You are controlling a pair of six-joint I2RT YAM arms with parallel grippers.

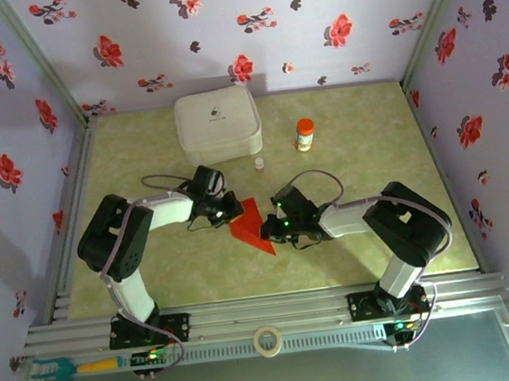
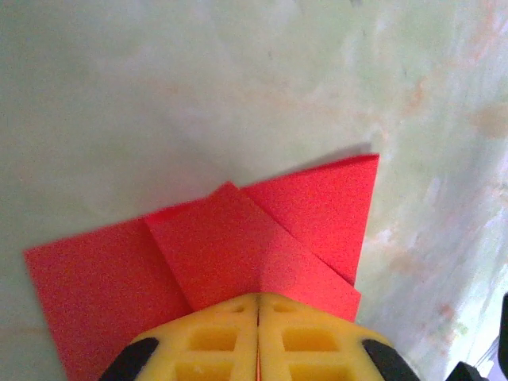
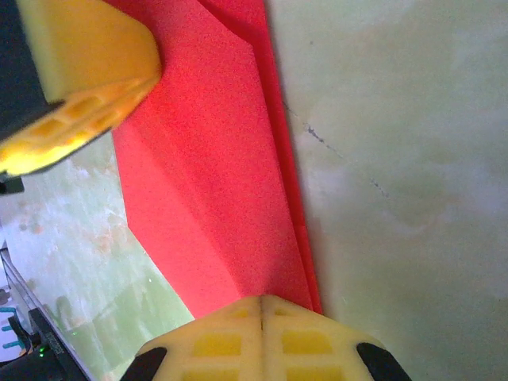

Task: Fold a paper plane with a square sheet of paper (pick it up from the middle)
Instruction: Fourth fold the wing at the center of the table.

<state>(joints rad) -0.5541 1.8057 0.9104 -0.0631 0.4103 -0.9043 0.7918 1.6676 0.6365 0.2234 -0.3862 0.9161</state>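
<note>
Here the sheet of paper (image 1: pixel 251 224), already creased into overlapping flaps, sits in mid-desk between the two arms, and only the right has hold of it, while the left, shut, presses and slides over it. The left gripper (image 1: pixel 225 210) meets it from the left and slightly farther back, its jaws pressed together on the edge where two flaps cross (image 2: pixel 238 254). The right gripper (image 1: pixel 274 227) comes in from the right, jaws clamped on the paper, with a long folded edge running straight away from them (image 3: pixel 274 159) toward the left gripper (image 3: pixel 79 79). From above, the sheet's long axis slants from the far left down to a pointed tip nearer the arm bases. Neither arm is clearly closer, since both touch it. I judge that the next crease turns on this opposed contact: one side can pin while the other swings a flap across the axis. Whether the paper lies flat on the desk (image 1: pixel 370 160) or hangs just above it, I cannot tell. The desk is pale green and mottled, smooth enough to let thin paper slip. There is room to work, as the white case (image 1: pixel 217 124) and the orange-capped bottle (image 1: pixel 304 134) stand well apart at the back.
</note>
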